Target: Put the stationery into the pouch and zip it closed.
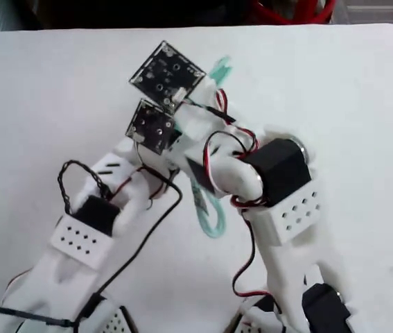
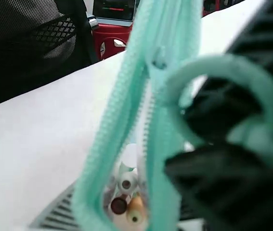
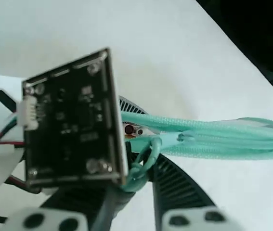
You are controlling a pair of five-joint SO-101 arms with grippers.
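Note:
The mint-green pouch hangs off the table between both arms, zipper side facing the left wrist camera. Its zipper slider sits partway along. The mouth is open at the end nearest the left wrist camera, where several pen tips show inside. My left gripper is shut on the pouch's edge, and the pouch's cord loop curls around my right gripper's dark fingers. My right gripper holds the loop between its fingers, partly hidden by the left arm's camera board. From above, the pouch's ends stick out beneath the crossed arms.
The white table spreads wide on both sides of the arms. Cables trail from both arms over the table's near part. A dark chair and a red object stand beyond the far edge.

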